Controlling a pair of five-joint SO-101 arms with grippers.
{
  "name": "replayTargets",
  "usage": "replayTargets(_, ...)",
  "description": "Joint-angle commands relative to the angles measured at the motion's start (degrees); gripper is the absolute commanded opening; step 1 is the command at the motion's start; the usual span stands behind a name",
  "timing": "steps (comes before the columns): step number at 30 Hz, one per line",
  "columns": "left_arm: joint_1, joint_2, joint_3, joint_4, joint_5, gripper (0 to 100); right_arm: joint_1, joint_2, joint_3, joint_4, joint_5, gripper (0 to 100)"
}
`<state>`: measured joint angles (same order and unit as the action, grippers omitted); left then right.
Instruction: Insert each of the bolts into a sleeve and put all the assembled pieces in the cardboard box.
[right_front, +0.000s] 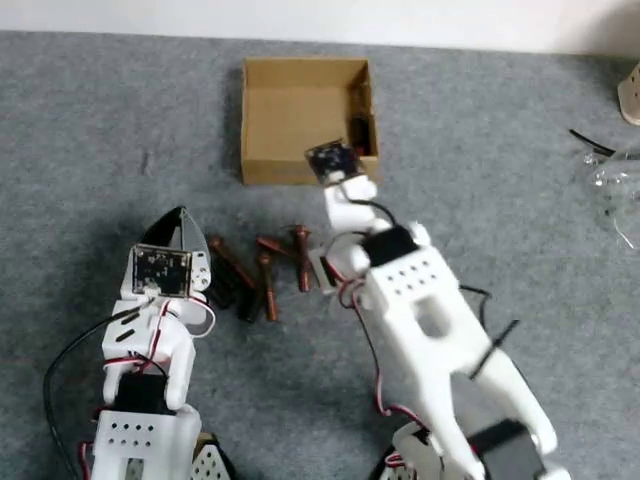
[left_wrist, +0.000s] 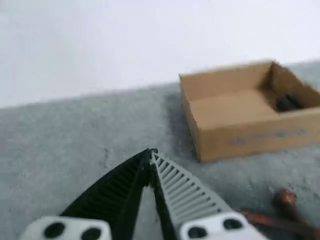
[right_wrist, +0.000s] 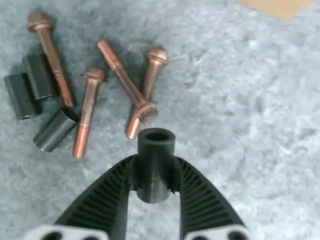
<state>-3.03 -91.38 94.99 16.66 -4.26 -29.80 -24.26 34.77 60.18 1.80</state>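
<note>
Right wrist view: my right gripper pinches a black sleeve just beside four copper bolts, which lie with three loose sleeves on the grey carpet. My left gripper hangs with its fingers pressed together, near the cardboard box, where a dark piece lies in a corner.

grey felt tabletop, plain white wall behind
</note>
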Motion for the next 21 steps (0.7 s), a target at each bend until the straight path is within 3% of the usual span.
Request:
replayTargets(1,1.6,0.4,-5.7,6.2,0.6,1,1.7,-7.7,3.8,-3.3,0.7,0.5)
replayTargets(9,1.5,0.5,-8.2,10.0,3.6,1,1.7,-21.4,16.7,-7.7,1.1,0.5)
replayTargets(13,1.5,0.6,-9.5,12.2,4.2,1,1.8,-27.8,20.4,-8.0,4.9,0.5)
replayTargets(21,0.2,5.1,-11.6,12.0,4.4,1,7.2,-42.2,31.6,-13.3,5.4,0.5)
